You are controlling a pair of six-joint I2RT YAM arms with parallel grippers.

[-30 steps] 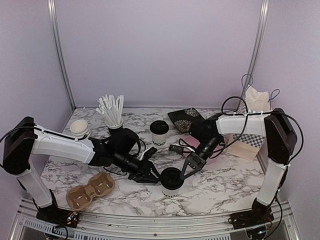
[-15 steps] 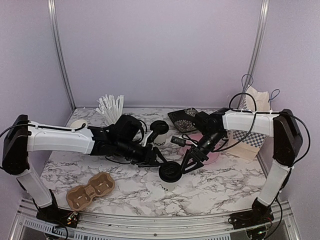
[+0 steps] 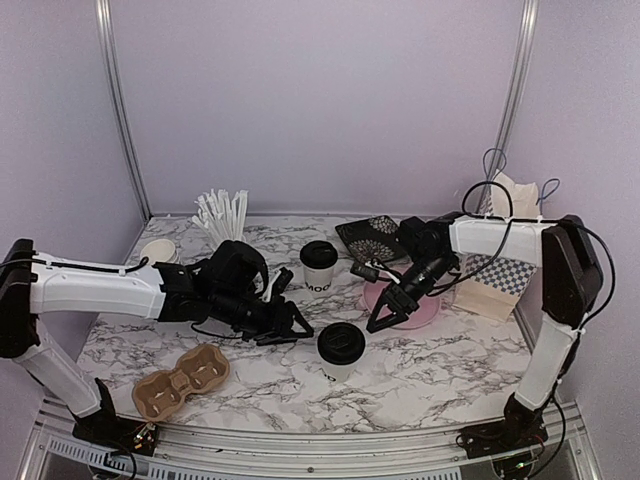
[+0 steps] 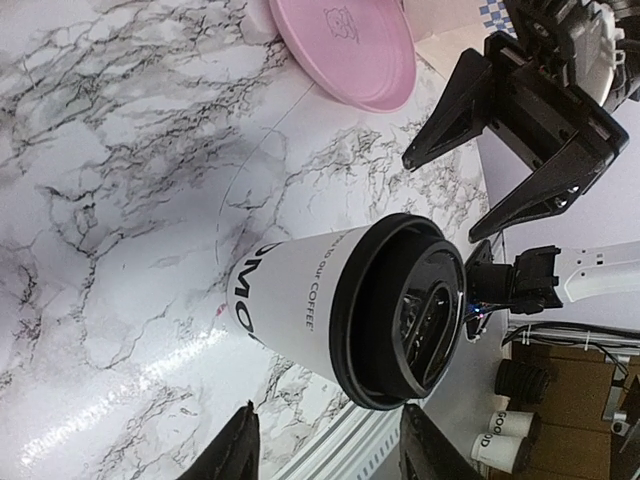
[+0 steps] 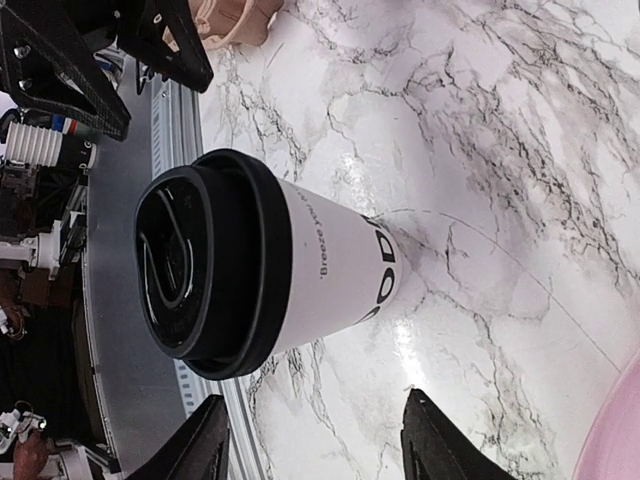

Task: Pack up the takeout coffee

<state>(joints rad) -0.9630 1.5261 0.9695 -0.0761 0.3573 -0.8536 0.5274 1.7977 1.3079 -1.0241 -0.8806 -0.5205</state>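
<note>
- Your left gripper (image 3: 292,330) has its jaws apart and empty, just left of the nearer lidded coffee cup (image 3: 341,352).
- Your right gripper (image 3: 383,314) is spread and empty too, just right of that cup.
- The cup stands upright near the bench's (image 3: 450,370) front edge, and the second lidded coffee cup (image 3: 319,266) is behind it.
- The cardboard cup carrier (image 3: 180,383) lies near the front left corner.

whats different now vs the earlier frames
Both grippers backed off the near coffee cup: the left gripper pulled back toward its own side and the right gripper drew away toward the pink plate. Both are open and empty, and the cup stands alone with its lid on. The far coffee cup, cardboard carrier and straws stayed put.
</note>
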